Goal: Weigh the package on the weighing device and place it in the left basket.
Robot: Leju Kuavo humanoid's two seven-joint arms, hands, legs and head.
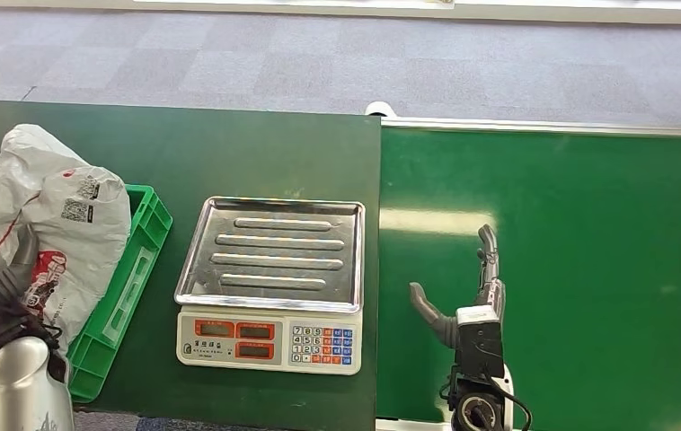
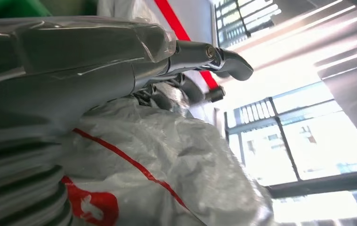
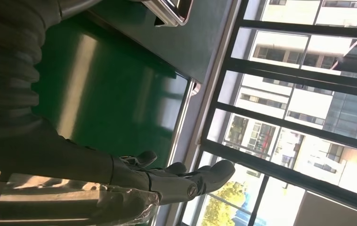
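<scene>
Apparently in the closing stage: package [image 1: 45,224], released by left hand [image 1: 13,269], set in the green basket [image 1: 139,260] left of the bare scale [image 1: 269,283], withdrawal remaining; right hand [image 1: 463,287] spread empty right of the scale.

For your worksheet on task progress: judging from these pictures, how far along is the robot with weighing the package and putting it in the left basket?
Done, as far as can be seen: the scale has a bare tray, so the package is off it; whether it was weighed cannot be told. In hand: the left hand is against the white package, which sits in the green basket. Left: pulling the arm away. The right hand hangs open over the green belt.
</scene>
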